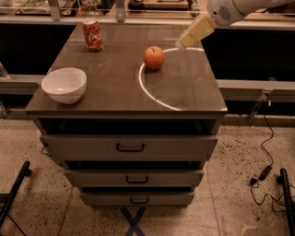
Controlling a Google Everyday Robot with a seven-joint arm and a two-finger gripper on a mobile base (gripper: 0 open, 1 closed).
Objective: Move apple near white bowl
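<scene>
You are looking down at a dark bench [115,87] that is carrying everything. Three drawers [129,147] are sitting shut beneath its top, so whatever they are holding is hidden from you.

The bowl [64,85] is resting near the front left corner, close to the left edge. Its inside is showing you only white glaze.

The arm [226,10] is reaching in from the upper right of the view and slanting down to the left. Its claw [186,39] is hanging over the back right part of the bench. It is pointing toward the apple but is apart from it. You cannot tell whether the claw is apart or together.

The can [92,34] is standing upright near the back edge, left of centre.

The apple [154,57] is sitting stem up behind the middle of the bench. It is touching a thin white arc [152,94] that is curving across the right half, and it is well apart from the bowl. Bare bench is lying open between apple and bowl, and along the front edge.
</scene>
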